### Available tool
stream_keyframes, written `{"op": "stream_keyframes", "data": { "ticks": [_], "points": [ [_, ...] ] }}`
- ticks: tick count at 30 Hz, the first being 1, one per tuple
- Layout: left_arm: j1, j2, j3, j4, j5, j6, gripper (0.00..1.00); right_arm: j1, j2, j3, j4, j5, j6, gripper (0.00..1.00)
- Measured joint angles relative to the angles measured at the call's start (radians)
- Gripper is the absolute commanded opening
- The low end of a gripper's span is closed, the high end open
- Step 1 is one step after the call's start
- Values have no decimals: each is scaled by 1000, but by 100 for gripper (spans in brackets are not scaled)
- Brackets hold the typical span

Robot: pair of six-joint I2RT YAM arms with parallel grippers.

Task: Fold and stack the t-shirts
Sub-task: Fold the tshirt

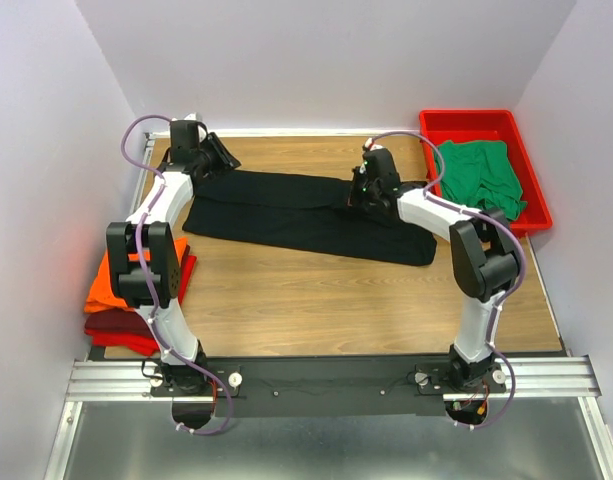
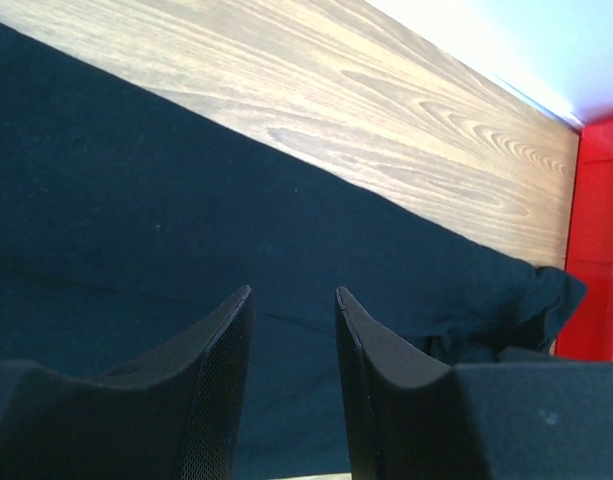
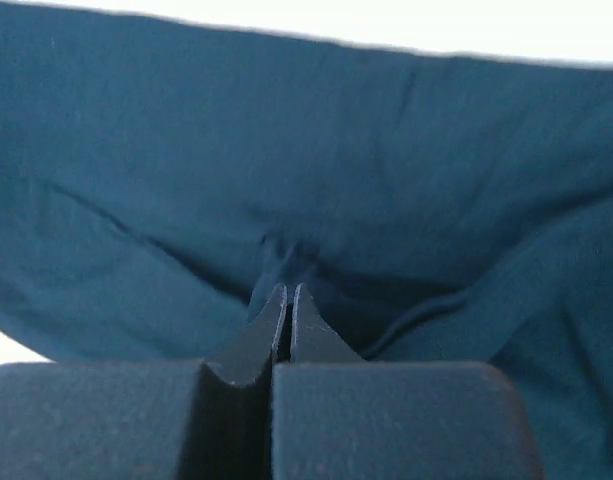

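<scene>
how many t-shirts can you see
5: a black t-shirt spread centrally, an orange t-shirt atop a dark red and a bright red t-shirt at the left edge, a green t-shirt in the red tray. More could hide underneath.

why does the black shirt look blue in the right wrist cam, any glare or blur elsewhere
Right wrist view: a colour cast turns the black shirt teal, the top edge is blown out white, and the picture is slightly soft. Left wrist view: the shirt reads dark navy blue, and the far wall is overexposed. Top view: evenly lit, sharp, no glare.
</scene>
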Motion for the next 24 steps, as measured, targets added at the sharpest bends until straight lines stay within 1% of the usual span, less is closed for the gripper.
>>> {"op": "stream_keyframes", "data": {
  "ticks": [4, 5, 6, 8, 9, 10, 11, 14, 15, 16, 17, 20, 22, 24],
  "points": [
    [-29, 0, 0, -7, 11, 12, 46, 40, -23, -63, 23, 27, 38, 6],
    [-36, 1, 0, -8, 16, 14, 46, 46, -24, -73, 27, 33, 46, 9],
    [-50, 3, 0, -8, 26, 22, 46, 55, -26, -90, 41, 36, 55, 16],
    [-73, 9, 0, -9, 34, 32, 46, 72, -27, -123, 58, 40, 77, 21],
    [-82, 13, 0, -10, 38, 37, 46, 79, -27, -134, 64, 41, 81, 25],
    [-97, 19, 0, -11, 45, 46, 47, 84, -27, -140, 69, 42, 88, 35],
    [-105, 23, 0, -12, 45, 50, 47, 89, -31, -152, 77, 42, 97, 40],
    [-135, 40, 0, -21, 56, 68, 48, 97, -61, -173, 82, 58, 103, 63],
    [-146, 44, 0, -24, 62, 76, 48, 97, -93, -181, 81, 71, 103, 64],
    [-158, 49, 0, -26, 66, 81, 48, 97, -110, -185, 81, 77, 100, 69],
    [-172, 51, 0, -27, 70, 89, 48, 97, -145, -189, 82, 94, 96, 70],
    [-210, 59, 2, -35, 77, 108, 48, 85, -245, -190, 88, 137, 84, 70],
    [-241, 65, 5, -40, 81, 119, 48, 55, -296, -184, 95, 153, 77, 70],
    [-279, 74, 8, -50, 85, 128, 48, 8, -307, -171, 94, 163, 69, 70]
  ]
}}
